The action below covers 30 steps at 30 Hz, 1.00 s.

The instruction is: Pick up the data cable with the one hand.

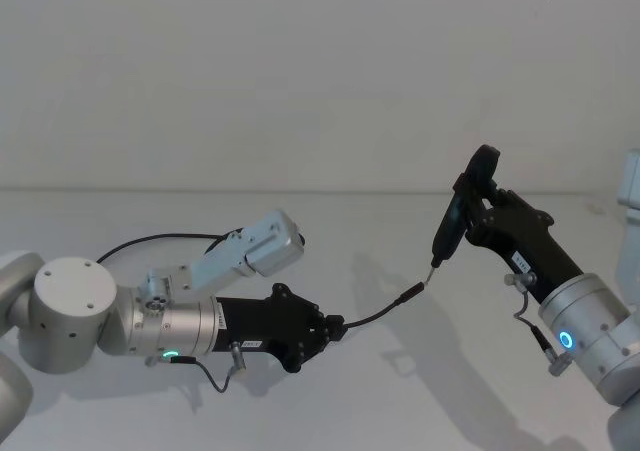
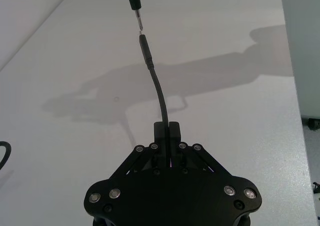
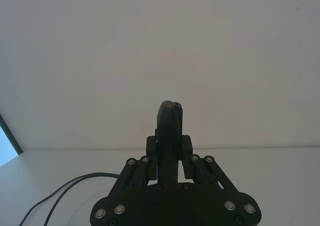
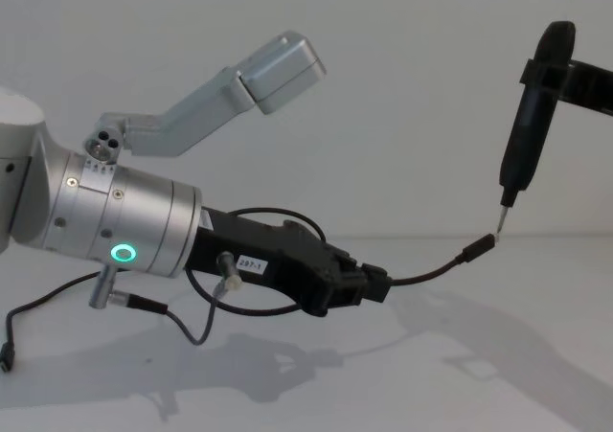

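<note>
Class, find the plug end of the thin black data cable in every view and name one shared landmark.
Head: plug centre-right.
Left wrist: upper middle.
Chest: right.
Right wrist: plug absent.
Landmark: slim black pen-shaped tool, tip at the plug; left pincer grips the cable.

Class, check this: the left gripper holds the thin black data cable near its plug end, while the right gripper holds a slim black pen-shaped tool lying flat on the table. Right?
Not quite. In the chest view the slim black pen-shaped tool is held raised and nearly upright by the right gripper, tip down. The left gripper does hold the thin black data cable.
</note>
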Motion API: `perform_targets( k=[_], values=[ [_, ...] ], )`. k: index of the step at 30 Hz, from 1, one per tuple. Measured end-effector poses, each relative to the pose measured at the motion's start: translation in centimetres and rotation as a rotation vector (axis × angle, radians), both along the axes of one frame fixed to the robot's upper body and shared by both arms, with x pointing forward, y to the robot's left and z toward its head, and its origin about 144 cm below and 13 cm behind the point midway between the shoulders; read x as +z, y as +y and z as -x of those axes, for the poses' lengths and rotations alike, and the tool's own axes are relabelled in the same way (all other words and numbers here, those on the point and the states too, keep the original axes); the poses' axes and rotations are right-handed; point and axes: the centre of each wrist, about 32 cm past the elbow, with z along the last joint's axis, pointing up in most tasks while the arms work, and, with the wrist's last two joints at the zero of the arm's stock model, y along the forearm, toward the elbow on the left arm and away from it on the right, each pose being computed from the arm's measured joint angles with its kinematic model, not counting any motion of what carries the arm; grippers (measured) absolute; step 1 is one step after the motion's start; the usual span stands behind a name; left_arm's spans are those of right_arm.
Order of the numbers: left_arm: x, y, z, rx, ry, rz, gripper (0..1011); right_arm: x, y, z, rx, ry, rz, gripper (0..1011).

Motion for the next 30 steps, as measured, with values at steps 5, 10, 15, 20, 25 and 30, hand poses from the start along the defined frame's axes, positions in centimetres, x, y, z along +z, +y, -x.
perform_targets(
  k=[5,10,15,20,25,30],
  values=[
    [0.0,0.0,0.0,0.0,0.0,0.0,50,-0.05,0.02,-0.06,-0.001,0.004,0.003,279],
    [0.0,0.0,0.0,0.0,0.0,0.0,50,-0.12,0.06,-0.1,-0.003,0.009,0.005,279],
    [0.0,0.0,0.0,0.0,0.0,0.0,50,-0.16,0.08,-0.13,-0.004,0.011,0.007,279],
    [0.0,0.0,0.0,0.0,0.0,0.0,50,-0.18,0.1,-0.14,-0.005,0.011,0.008,279],
    [0.0,0.0,0.0,0.0,0.0,0.0,50,-0.18,0.11,-0.14,-0.005,0.011,0.008,279],
    [0.0,0.0,0.0,0.0,0.0,0.0,50,-0.19,0.12,-0.14,-0.005,0.011,0.009,279]
  ],
)
